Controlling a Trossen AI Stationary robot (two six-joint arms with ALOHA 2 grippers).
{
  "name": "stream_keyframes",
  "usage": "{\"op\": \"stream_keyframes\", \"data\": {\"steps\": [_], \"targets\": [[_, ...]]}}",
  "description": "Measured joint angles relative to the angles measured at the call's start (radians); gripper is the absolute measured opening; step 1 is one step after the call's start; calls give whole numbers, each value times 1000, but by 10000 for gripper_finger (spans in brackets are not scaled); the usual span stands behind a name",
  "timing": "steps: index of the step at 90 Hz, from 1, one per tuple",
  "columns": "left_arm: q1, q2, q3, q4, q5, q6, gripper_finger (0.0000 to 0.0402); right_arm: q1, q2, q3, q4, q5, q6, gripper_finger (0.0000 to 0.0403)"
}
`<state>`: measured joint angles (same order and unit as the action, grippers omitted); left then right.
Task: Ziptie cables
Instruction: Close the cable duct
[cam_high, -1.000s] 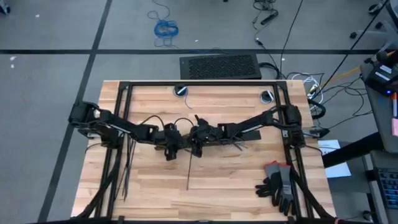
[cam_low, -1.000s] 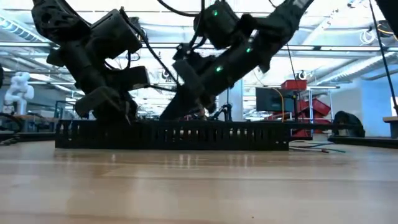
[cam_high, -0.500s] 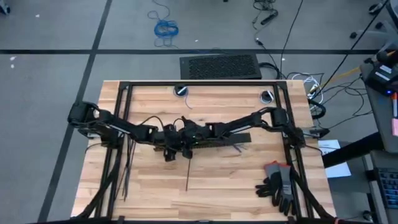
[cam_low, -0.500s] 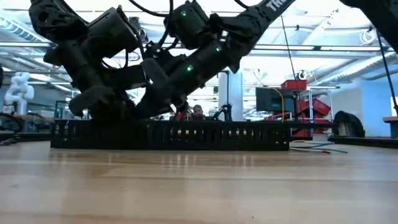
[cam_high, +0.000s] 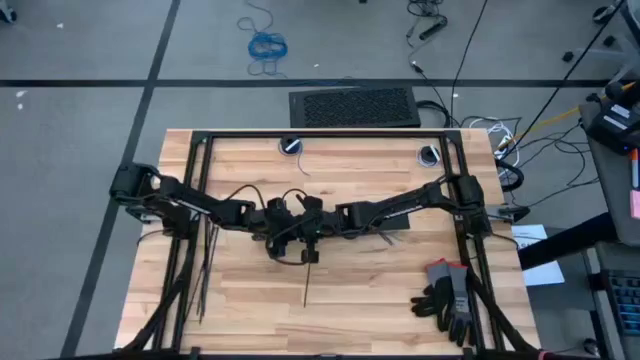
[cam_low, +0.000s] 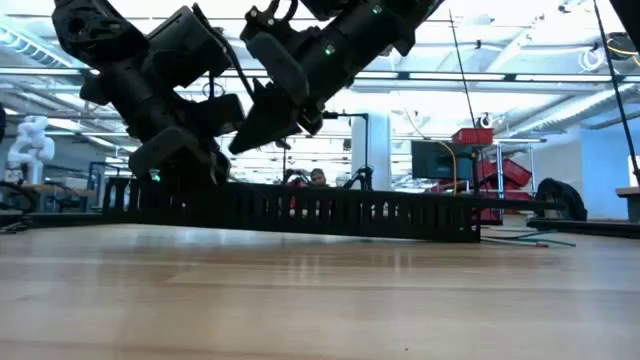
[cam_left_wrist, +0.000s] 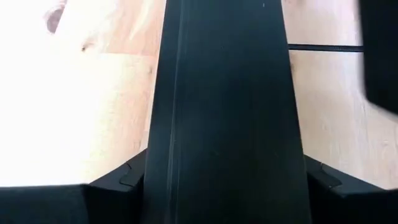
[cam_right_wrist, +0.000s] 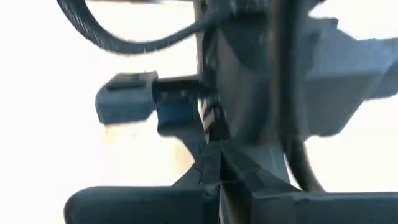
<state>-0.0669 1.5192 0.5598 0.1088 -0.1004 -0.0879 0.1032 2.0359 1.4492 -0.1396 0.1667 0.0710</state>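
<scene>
wooden table (cam_high: 340, 300): gloves (cam_high: 449, 291), ziptie (cam_high: 306, 285)

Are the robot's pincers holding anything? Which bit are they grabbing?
The left pincer grips the long black bar near the end on its own side; that end is raised. The right pincer is shut, nothing visible in it.

No legible text, label, brand, number or sign found in any view. Surfaces checked: both arms, the table, the floor, the background room. Any markings present are too small or blurred to read.
</scene>
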Motion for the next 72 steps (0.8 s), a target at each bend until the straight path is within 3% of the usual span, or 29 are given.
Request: {"op": "stream_keyframes", "data": {"steps": [50, 72], "targets": [[14, -2, 0, 25, 71, 15, 261, -30, 70, 1, -15, -35, 40, 0], [14, -49, 9, -80, 88, 8, 262, -29, 71, 1, -22, -36, 40, 0]]}}
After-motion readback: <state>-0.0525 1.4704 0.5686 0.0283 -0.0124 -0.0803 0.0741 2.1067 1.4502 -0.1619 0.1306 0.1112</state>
